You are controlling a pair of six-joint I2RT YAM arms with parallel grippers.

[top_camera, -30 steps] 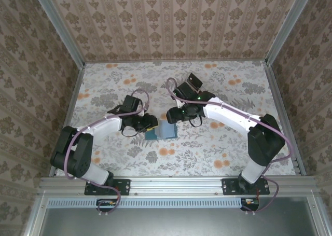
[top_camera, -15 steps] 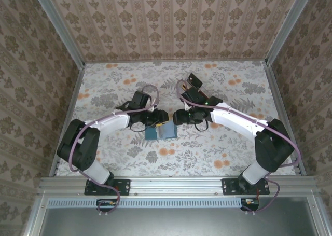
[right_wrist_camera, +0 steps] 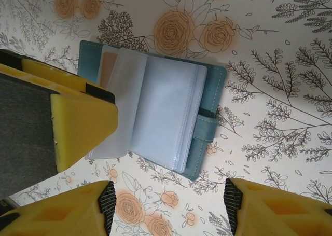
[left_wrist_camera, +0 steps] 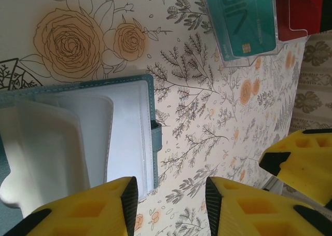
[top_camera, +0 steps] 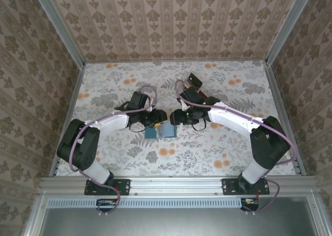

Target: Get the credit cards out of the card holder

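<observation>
The teal-blue card holder (top_camera: 161,132) lies open on the floral table, between the two grippers. Its pale blue-grey sleeves (right_wrist_camera: 161,111) are fanned out, and a tan patch (right_wrist_camera: 107,65) shows through the leftmost one. The strap tab (right_wrist_camera: 206,128) points right. My left gripper (left_wrist_camera: 168,197) is open and low over the holder's edge (left_wrist_camera: 151,137). One of its yellow fingers (right_wrist_camera: 78,119) overlaps the holder's left page in the right wrist view. My right gripper (right_wrist_camera: 170,202) is open just beside the holder's near edge, with only tablecloth between its fingertips.
A clear tray (left_wrist_camera: 224,57) with a teal chip card (left_wrist_camera: 244,21) and a red item (left_wrist_camera: 306,8) lies beyond the holder in the left wrist view. A yellow finger of the right gripper (left_wrist_camera: 306,161) stands close by. Patterned walls enclose the table (top_camera: 233,148).
The left gripper has moved right to the holder's upper edge. The right gripper swung out, then drew back left toward the holder. The holder has stayed in place.
</observation>
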